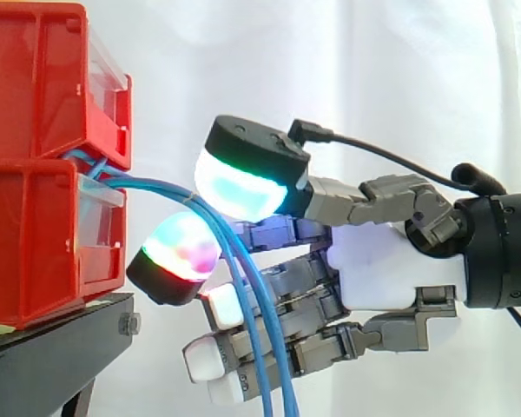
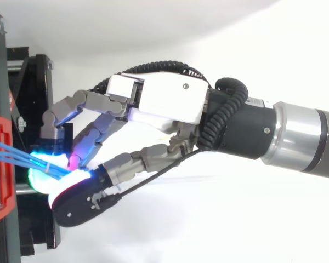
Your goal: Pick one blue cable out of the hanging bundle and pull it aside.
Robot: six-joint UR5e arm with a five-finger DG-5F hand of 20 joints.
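The red bins (image 1: pixel 43 165) stand stacked at 9 o'clock of the side view on a black stand (image 1: pixel 52 347), before the white curtain (image 1: pixel 373 69). The blue cables (image 1: pixel 273 373) come out from between the two bins, arc toward 3 o'clock, then hang down as a loose bundle to the lower edge at about 6 o'clock. The hand (image 1: pixel 391 261) comes in from 3 o'clock with its fingers curled toward the bins. Two glowing fingertips (image 1: pixel 243 182) meet at the top of the arc – a cyan-green pad at 12 o'clock of the strands and a red-and-green pad at 7 o'clock of them. The cables run between these pads and touch both, so the hand grips the strands in a pinch; how many lie in it I cannot tell. The other fingers, with white pads, sit behind the hanging part, at 6 o'clock of the pinch. From above, the hand (image 2: pixel 164 101) reaches toward 9 o'clock, and the cables (image 2: pixel 16 155) run from the left edge – fanned slightly – into the glow of the pads.
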